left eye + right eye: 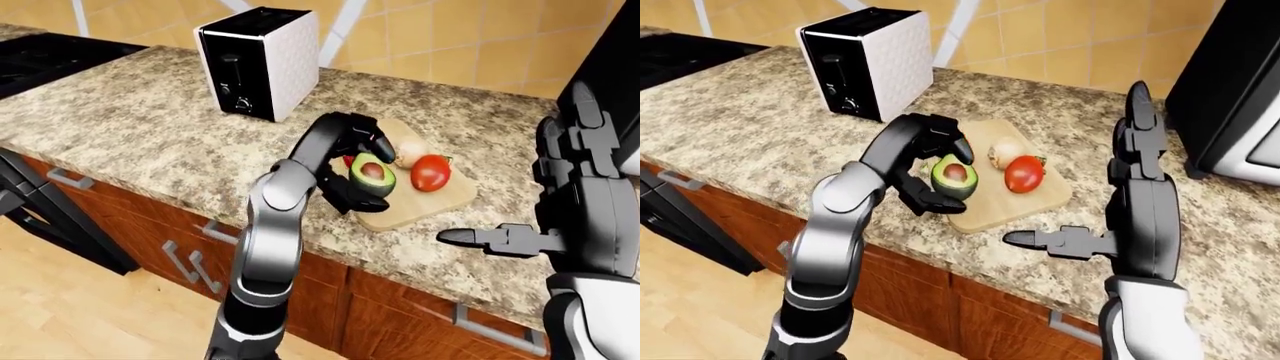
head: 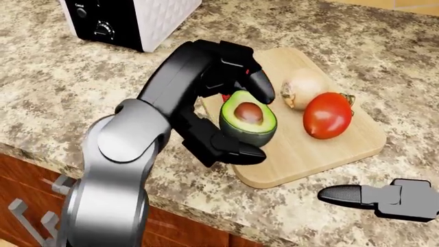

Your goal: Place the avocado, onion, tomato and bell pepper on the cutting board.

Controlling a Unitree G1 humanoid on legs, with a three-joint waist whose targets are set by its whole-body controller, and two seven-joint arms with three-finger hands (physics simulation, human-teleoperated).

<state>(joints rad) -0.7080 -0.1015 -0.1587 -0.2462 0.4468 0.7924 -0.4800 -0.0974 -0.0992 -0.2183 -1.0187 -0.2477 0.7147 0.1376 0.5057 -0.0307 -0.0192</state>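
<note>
Left hand [image 2: 236,118] clamped round the halved avocado [image 2: 248,117], cut face and pit up, held above the left end of the cutting board [image 2: 329,149] in the head view. Bell pepper [image 2: 225,96] almost wholly hidden behind those fingers, only a red sliver showing. Onion [image 2: 304,88] and tomato [image 2: 328,115] lying on the board, touching each other, just right of the avocado. Bare wood along the board's lower edge. Toaster [image 2: 130,20] at top left, well apart. Right hand [image 2: 381,198] at lower right, one finger pointing left, gripping nothing.

Left-eye view: board near the counter [image 1: 130,120] edge; speckled surface open to the left of the toaster.

Right-eye view: right hand [image 1: 1110,225] raised beside the board, one finger pointing left; dark appliance [image 1: 1230,90] at far right.
</note>
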